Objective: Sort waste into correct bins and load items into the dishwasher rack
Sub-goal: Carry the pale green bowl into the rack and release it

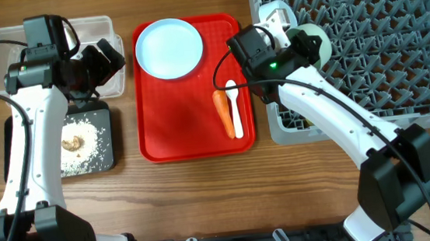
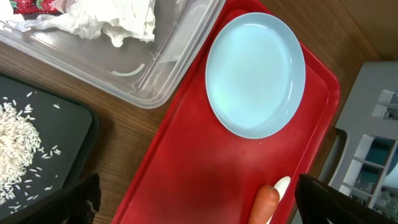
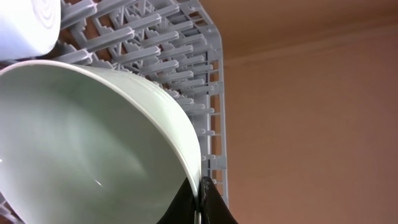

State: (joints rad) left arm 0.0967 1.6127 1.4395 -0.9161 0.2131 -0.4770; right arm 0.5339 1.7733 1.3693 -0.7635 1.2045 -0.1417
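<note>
A: Right wrist view first: what has the right pincer got?
B: It's clenched on the rim of a pale green bowl, which hangs tilted on its side over the dishwasher rack. Another pale dish sits just beside it in the rack.
A: So how should it set this one down?
B: I'd lower it on edge between two peg rows, clear of its neighbour. Let go only once the rim rests on the grid, because dropped early it could roll.
A: And the left pincer?
B: Spread wide and holding nothing, beside the red tray, where the plate, carrot and spoon lie. The tissue is in the clear tub, and the rice is on the black tray.
</note>
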